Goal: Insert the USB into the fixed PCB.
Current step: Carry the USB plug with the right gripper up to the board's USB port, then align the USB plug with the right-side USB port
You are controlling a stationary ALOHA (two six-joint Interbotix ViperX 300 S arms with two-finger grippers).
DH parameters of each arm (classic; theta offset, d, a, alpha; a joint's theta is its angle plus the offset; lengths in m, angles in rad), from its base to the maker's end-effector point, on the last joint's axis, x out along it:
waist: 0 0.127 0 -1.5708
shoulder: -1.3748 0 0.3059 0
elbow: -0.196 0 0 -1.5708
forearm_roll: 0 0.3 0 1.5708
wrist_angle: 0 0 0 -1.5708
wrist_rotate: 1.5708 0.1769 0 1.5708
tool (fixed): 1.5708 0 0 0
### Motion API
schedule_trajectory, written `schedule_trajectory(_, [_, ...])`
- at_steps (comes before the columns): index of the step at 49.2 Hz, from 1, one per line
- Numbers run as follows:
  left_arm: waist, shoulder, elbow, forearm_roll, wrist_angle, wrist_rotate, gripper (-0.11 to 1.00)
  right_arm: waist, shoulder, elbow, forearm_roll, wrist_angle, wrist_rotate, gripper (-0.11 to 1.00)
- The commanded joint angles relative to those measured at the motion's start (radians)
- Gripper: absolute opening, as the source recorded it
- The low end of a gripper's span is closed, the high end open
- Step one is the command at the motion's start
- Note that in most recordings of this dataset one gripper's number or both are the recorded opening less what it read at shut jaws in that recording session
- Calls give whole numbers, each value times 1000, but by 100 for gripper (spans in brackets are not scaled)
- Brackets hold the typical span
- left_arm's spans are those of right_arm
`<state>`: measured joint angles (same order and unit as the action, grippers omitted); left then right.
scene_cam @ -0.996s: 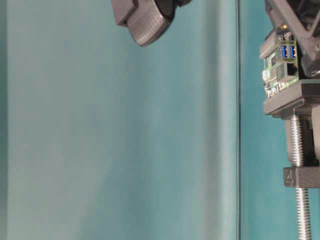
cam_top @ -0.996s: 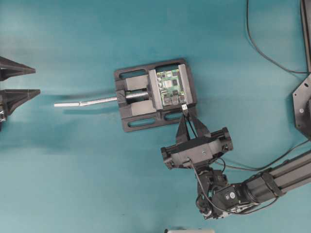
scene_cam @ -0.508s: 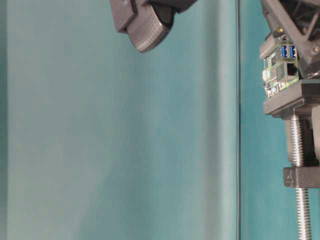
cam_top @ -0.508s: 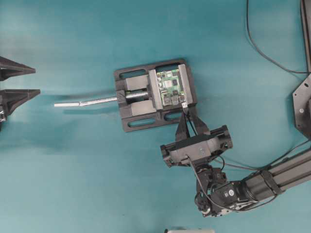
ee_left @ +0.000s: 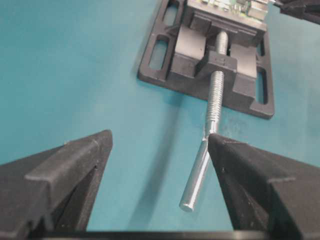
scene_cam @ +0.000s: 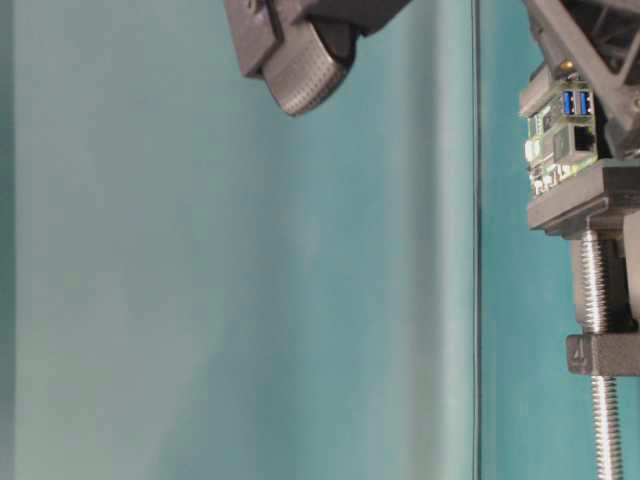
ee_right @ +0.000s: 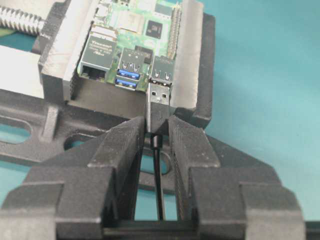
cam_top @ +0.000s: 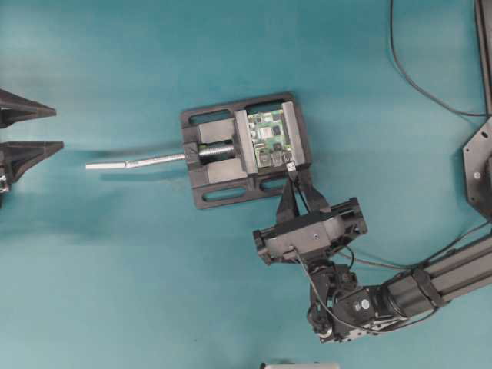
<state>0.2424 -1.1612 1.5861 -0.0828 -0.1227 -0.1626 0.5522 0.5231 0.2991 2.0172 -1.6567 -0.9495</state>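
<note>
Overhead: right gripper (cam_top: pixel 293 183) is pinching the USB (cam_top: pixel 291 167) by its dark body, metal tip pointing at the near edge of the fixed PCB (cam_top: pixel 270 138). The board is sitting clamped in the black vise (cam_top: pixel 231 150), so it shouldn't slide when the plug is pushed. Screw rod (cam_top: pixel 146 161) is sticking out left. Left gripper (cam_top: pixel 23 128) is parked far left, jaws spread wide, holding nothing.

Table-level: only the board edge with blue ports (scene_cam: pixel 573 102) is showing at upper right, with gripper parts above; plug not clearly visible here.

Left wrist: open fingers (ee_left: pixel 60 170) are framing the vise and rod, well apart from them, likely just staying out of the way.

Right wrist: fingers (ee_right: pixel 117 150) are closing on the plug body, thin black cable (ee_right: pixel 158 185) trailing back between them. Silver tip is sitting right at a dark port (ee_right: pixel 163 70) beside the blue ones; can't tell if it's in yet. Grip at the rear is leaving the tip free to enter.
</note>
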Motion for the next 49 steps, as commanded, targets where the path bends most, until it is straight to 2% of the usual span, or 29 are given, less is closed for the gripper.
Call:
schedule_trajectory(1, [2, 6, -11, 5, -5, -11, 93, -3, -49, -11, -3, -12, -6, 21])
schedule_trajectory(49, [2, 6, -12, 3, -5, -11, 93, -18, -54, -3, -9, 9, -3, 21])
